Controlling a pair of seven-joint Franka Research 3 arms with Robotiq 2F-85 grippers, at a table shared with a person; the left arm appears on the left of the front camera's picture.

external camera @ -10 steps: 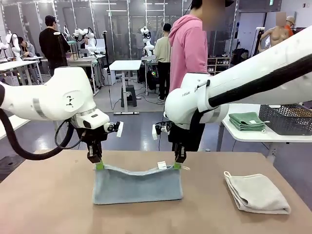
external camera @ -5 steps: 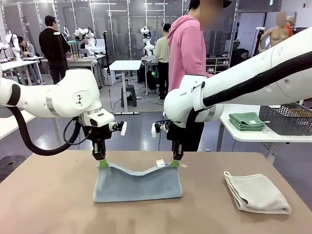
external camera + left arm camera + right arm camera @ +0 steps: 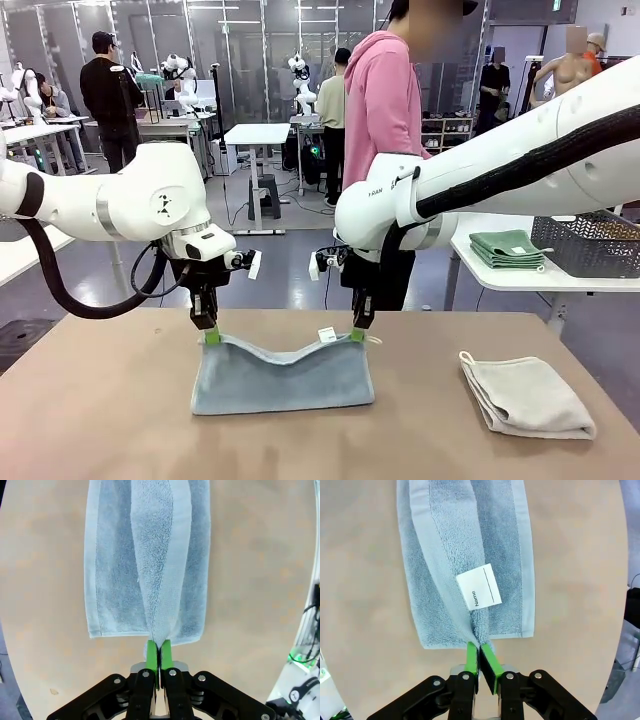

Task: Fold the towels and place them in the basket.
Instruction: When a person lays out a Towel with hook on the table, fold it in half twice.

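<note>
A light blue-grey towel (image 3: 282, 378) hangs doubled over the brown table (image 3: 110, 420), its lower fold resting on the top. My left gripper (image 3: 209, 336) is shut on its upper left corner, and my right gripper (image 3: 357, 334) is shut on the upper right corner beside a white name tag (image 3: 327, 335). The top edge sags between them. From the left wrist, the towel (image 3: 150, 560) runs away from the pinched green pads (image 3: 152, 652). In the right wrist view the towel (image 3: 470, 555) carries the tag (image 3: 479, 586). A folded beige towel (image 3: 525, 395) lies at the right. The wire basket (image 3: 590, 243) stands on a side table.
A person in a pink hoodie (image 3: 385, 110) stands at the far edge of the table. Folded dark green cloths (image 3: 507, 247) lie beside the basket on the white side table (image 3: 520, 275). Bare tabletop surrounds the blue towel on the left and front.
Both grippers have carried the towel's top edge slightly away from me and moved a little closer together over the last second. Little differs in the last half second.
</note>
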